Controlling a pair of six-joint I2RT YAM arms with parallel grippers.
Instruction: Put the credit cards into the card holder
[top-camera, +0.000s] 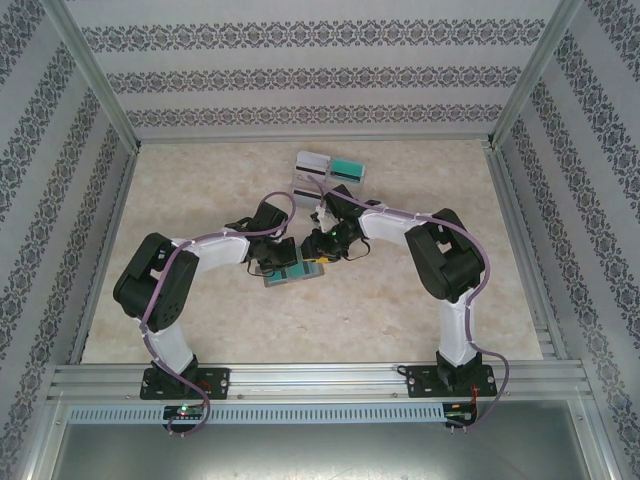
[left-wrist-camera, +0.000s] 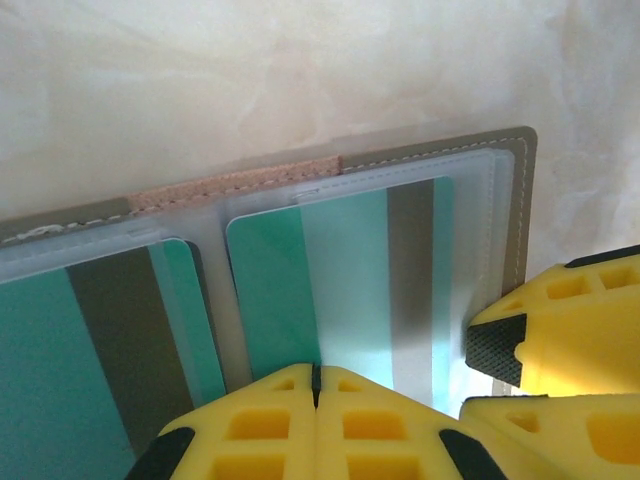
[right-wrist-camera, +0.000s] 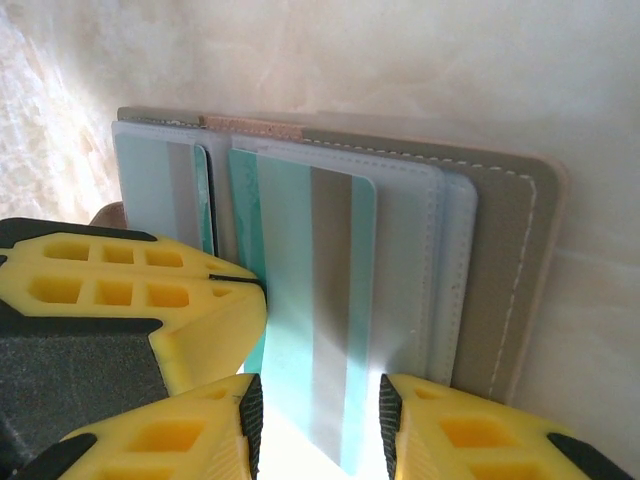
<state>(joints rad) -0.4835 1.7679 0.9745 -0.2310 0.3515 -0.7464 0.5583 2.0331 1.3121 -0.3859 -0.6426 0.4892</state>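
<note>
A rack of cards (top-camera: 330, 172) is lying near the far edge of the table (top-camera: 200, 300), while mid-table the clenched left gripper (left-wrist-camera: 316, 385) is pressing the open card holder (right-wrist-camera: 510, 250) and the right gripper (right-wrist-camera: 320, 400) is open around a teal card (right-wrist-camera: 310, 300) at its pocket.

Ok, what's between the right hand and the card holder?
A teal striped card, between the right hand's open fingers, reaching onto the card holder; right wrist view.

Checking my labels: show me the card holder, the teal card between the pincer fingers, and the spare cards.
card holder (right-wrist-camera: 510, 260), right wrist view, grey-brown outer cover.
teal card (right-wrist-camera: 330, 300), right wrist view, its grey stripe.
spare cards (top-camera: 350, 168), top view, the teal one.
</note>
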